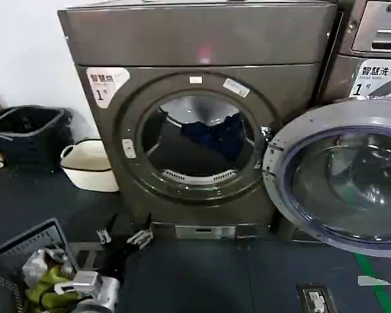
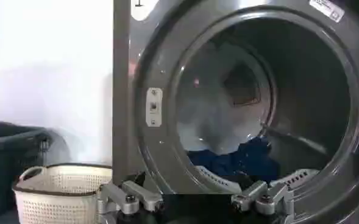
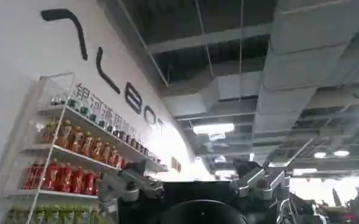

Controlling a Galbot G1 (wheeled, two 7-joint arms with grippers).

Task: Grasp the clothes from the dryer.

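My left end effector (image 1: 124,236), fingers spread, hovers at lower left before the dryer (image 1: 202,49), lined up toward the clothes (image 1: 215,134) at centre frame; the right end effector (image 3: 194,189) waits open, idle.

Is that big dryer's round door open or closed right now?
Open. The dryer door is swung out to one side, leaving the drum mouth uncovered, with the clothes visible inside.

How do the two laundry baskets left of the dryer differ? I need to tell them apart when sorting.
The black basket is dark, taller and stands farthest from the dryer, against the wall. The white basket is cream, lower, has a fine perforated wall and a loop handle, and sits right beside the dryer's side. Both stand on the dark floor, upright with open tops.
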